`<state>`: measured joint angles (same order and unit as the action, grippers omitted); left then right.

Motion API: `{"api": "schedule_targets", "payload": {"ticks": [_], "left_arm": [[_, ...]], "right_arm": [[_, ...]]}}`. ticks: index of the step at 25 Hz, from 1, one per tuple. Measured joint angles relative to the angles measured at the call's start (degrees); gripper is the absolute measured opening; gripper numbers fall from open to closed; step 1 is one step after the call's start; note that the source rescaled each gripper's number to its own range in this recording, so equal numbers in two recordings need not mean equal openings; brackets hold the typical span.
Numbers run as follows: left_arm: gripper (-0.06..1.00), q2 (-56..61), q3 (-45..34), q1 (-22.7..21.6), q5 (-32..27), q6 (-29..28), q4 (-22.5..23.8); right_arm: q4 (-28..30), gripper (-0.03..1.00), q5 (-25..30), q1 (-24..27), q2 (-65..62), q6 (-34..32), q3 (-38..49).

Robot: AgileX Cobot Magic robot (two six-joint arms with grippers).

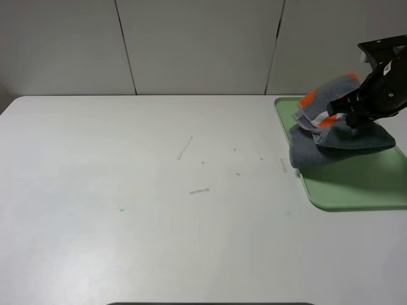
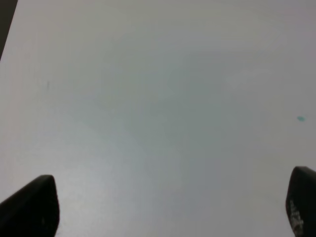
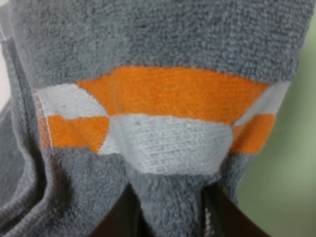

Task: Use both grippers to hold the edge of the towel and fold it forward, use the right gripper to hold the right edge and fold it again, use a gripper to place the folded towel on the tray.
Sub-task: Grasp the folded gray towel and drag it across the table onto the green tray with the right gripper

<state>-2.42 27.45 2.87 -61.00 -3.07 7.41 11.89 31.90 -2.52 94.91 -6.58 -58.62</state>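
Desk (image 1: 159, 222): white, bare at the near edge, a few small scraps near its middle. Tray (image 1: 356, 190) lies at the far right. Towel (image 1: 331, 143), folded, hangs from the right gripper over the tray, its orange-banded edge lifted. Right gripper (image 1: 346, 114): fingers clenched on that lifted edge. Left gripper (image 2: 168, 207): fingers (image 2: 34, 207) spread wide, released, above bare desk.

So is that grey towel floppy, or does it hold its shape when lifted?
Probably floppy: the towel sags in folds from the right tool above the tray. Its looped terry likely resists slipping, and it seems light.
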Motion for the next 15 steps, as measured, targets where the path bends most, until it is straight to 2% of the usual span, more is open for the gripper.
{"api": "schedule_targets", "payload": {"ticks": [6,15], "left_arm": [[0.92,0.00,0.00,0.00,0.00,0.00,0.00],[0.92,0.00,0.00,0.00,0.00,0.00,0.00]], "right_arm": [[0.45,0.21,-0.11,5.67,1.88,1.30,0.00],[0.12,0.21,-1.75,8.40,9.69,1.46,-0.02]]}}
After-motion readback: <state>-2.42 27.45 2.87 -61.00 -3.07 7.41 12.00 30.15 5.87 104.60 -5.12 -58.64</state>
